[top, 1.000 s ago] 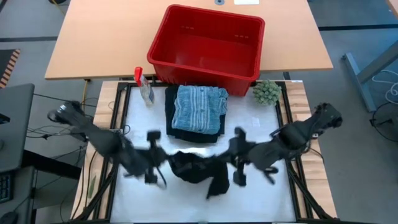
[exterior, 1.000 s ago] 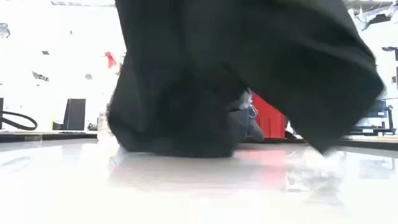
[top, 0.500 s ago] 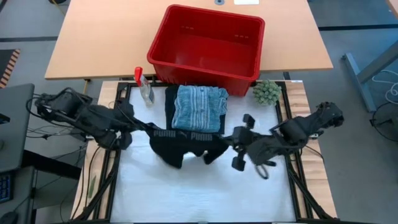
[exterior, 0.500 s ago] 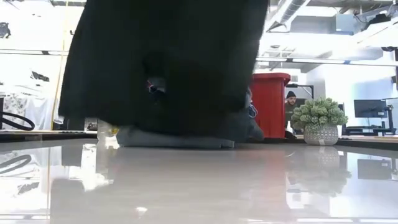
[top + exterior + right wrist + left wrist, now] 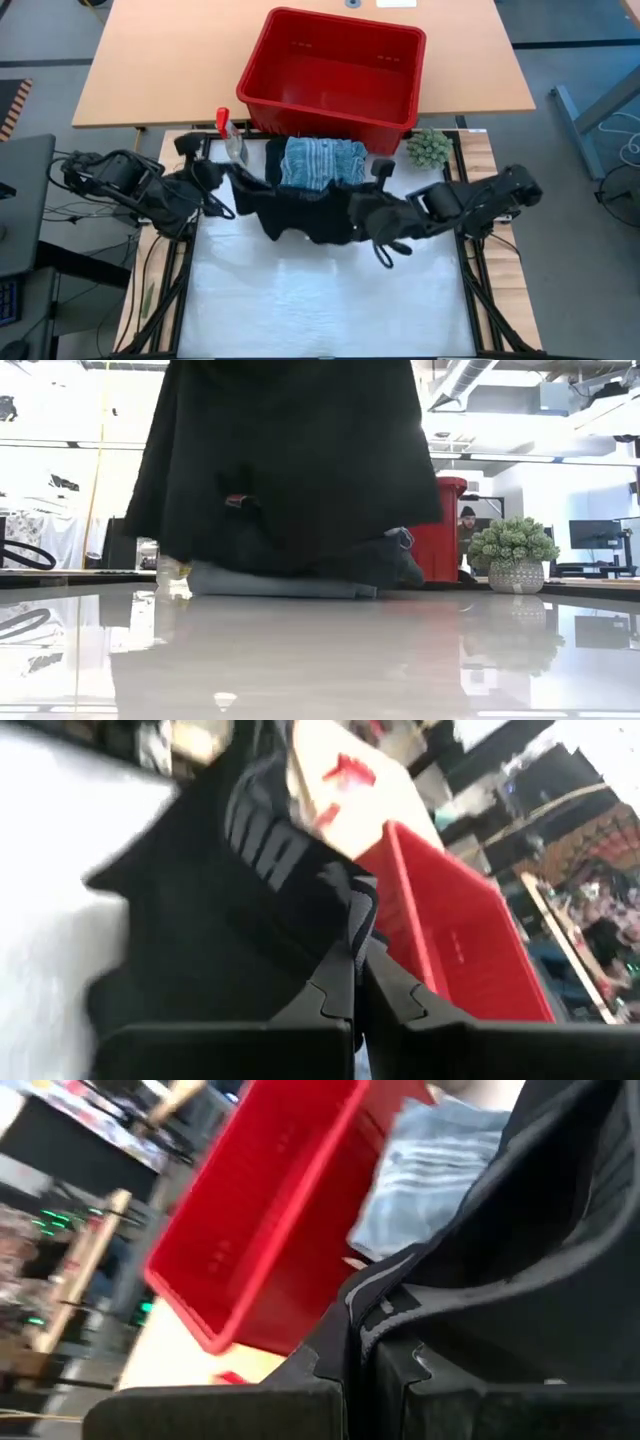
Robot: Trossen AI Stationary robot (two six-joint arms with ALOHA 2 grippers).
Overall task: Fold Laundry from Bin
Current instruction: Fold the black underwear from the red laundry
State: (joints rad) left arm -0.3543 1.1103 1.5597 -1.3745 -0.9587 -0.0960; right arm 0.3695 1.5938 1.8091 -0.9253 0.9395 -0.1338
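Left arm reaches in from the frame's left edge, its left gripper (image 5: pixel 222 172) clamped tight at centre-left; right arm enters from the right, right gripper (image 5: pixel 378 172) likewise pinched closed near centre.

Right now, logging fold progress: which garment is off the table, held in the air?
The black garment, stretched between the left gripper and right gripper. The blue striped one lies folded on the stack.

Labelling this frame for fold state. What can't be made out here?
- Low view: the black garment hangs in front of the lens, hiding most of the folded stack.
- High view: it covers the stack's near edge; the blue striped garment and a dark one under it show, but the full count is unclear.
- Right wrist view: the red bin is blurred and cut off by the edge.
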